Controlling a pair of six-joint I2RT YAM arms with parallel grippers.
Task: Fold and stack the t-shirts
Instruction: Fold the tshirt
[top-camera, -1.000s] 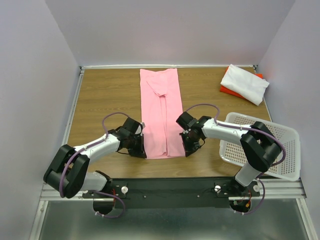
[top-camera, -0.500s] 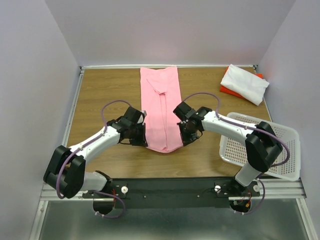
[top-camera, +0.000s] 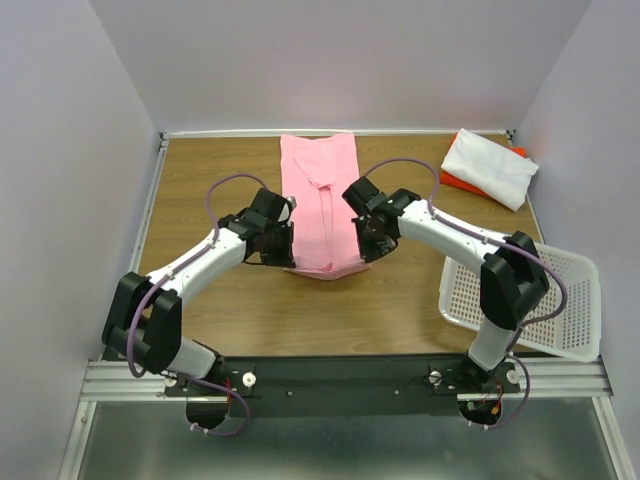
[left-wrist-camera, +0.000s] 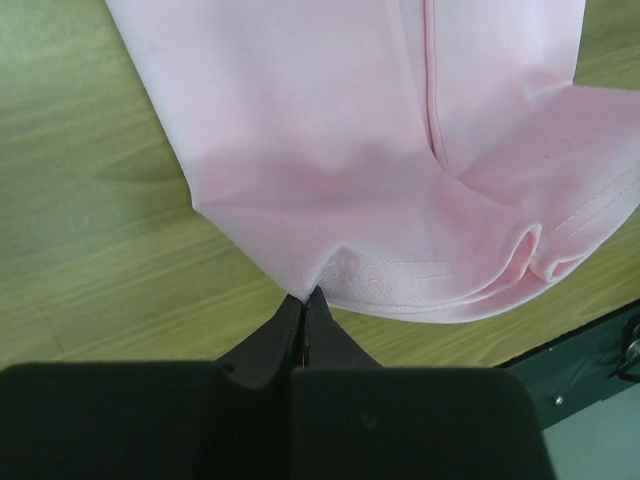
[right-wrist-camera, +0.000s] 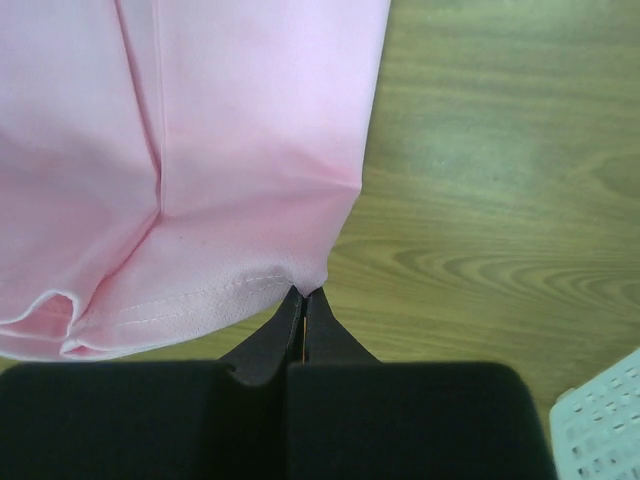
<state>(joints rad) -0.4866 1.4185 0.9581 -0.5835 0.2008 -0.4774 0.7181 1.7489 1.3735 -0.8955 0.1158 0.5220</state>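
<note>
With the left gripper (left-wrist-camera: 305, 296) and right gripper (right-wrist-camera: 303, 293) each pinched shut on a thin sliver of hem of the pink t-shirt (top-camera: 325, 190), laid lengthwise mid-way across the table (top-camera: 210, 180), either corner could, seemingly, slip free and skew the fold.

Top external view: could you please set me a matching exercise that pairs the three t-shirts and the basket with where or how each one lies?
Things:
1. pink t-shirt
2. white t-shirt
3. orange-red t-shirt
4. basket

Places or states:
A. mostly hidden beneath another tee, far right corner
B. at the near right of the table
C. near hem pinched by the left claw and the right claw
D. folded on top of another tee, far right corner

Pairs: 1-C; 2-D; 3-A; 4-B.
</note>
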